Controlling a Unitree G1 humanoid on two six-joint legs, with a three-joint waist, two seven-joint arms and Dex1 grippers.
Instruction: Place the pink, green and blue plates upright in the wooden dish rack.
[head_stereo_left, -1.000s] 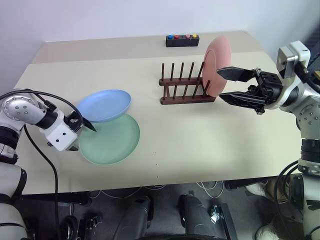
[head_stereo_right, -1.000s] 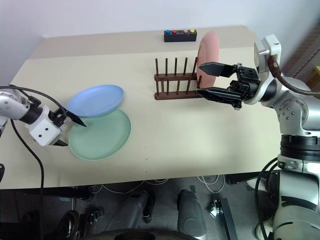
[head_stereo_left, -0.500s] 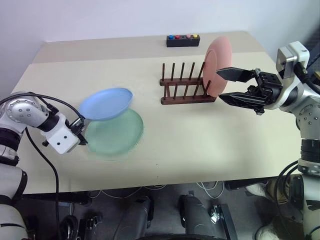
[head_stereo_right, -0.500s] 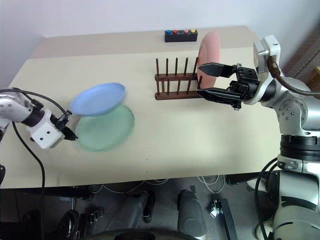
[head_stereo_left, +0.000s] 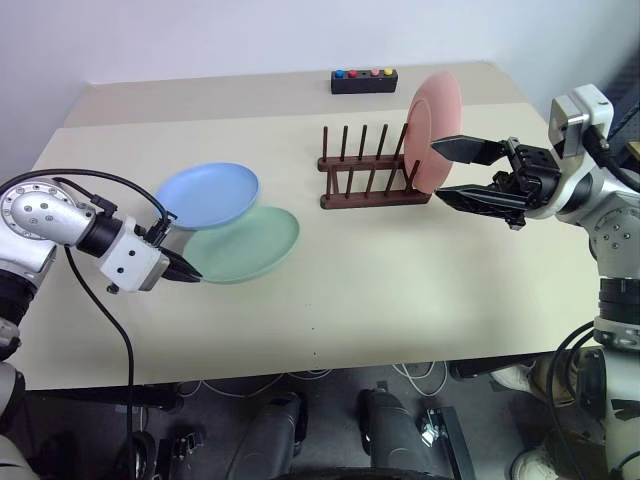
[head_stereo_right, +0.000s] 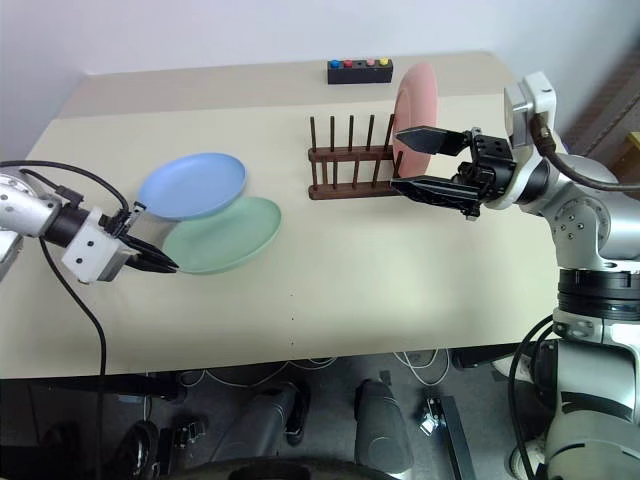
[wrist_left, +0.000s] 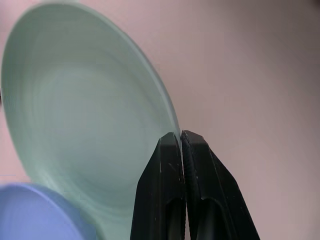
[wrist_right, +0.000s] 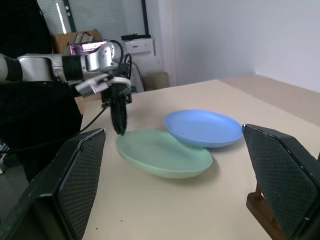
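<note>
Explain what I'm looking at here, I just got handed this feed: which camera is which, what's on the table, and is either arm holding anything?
It is a two-armed humanoid robot. The two wide pictures come from its head, looking down over a beige table. The two close-ups come from cameras on its wrists, looking along each arm's black fingers.

On the table: a wooden dish rack with the pink plate already upright at its right end, a black box with coloured buttons behind it, and the blue plate overlapping the green plate.

The left gripper is shut on the green plate's rim, tilting it up. The right gripper hangs open beside the pink plate, holding nothing.
</note>
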